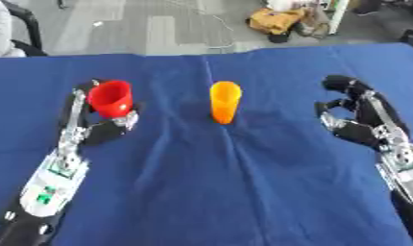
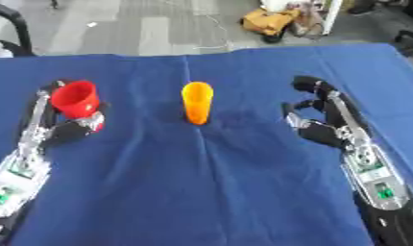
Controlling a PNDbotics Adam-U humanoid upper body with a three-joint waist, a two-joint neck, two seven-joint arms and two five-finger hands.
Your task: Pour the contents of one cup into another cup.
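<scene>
Left hand grips the red cup; right hand hangs empty, fingers relaxed.

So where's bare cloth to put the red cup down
Open blue tablecloth lies between the red cup in the left hand and the orange cup, between the orange cup and the right hand, and across the near middle. Nowhere is crowded.

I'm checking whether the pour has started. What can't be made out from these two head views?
- Red cup: its contents; the mouth tilts toward the camera but the inside shows only red.
- Orange cup: inside hidden by its own wall.
- Left robot hand: fingers mostly behind the red cup.
- Right robot hand: moving, holding nothing.
</scene>
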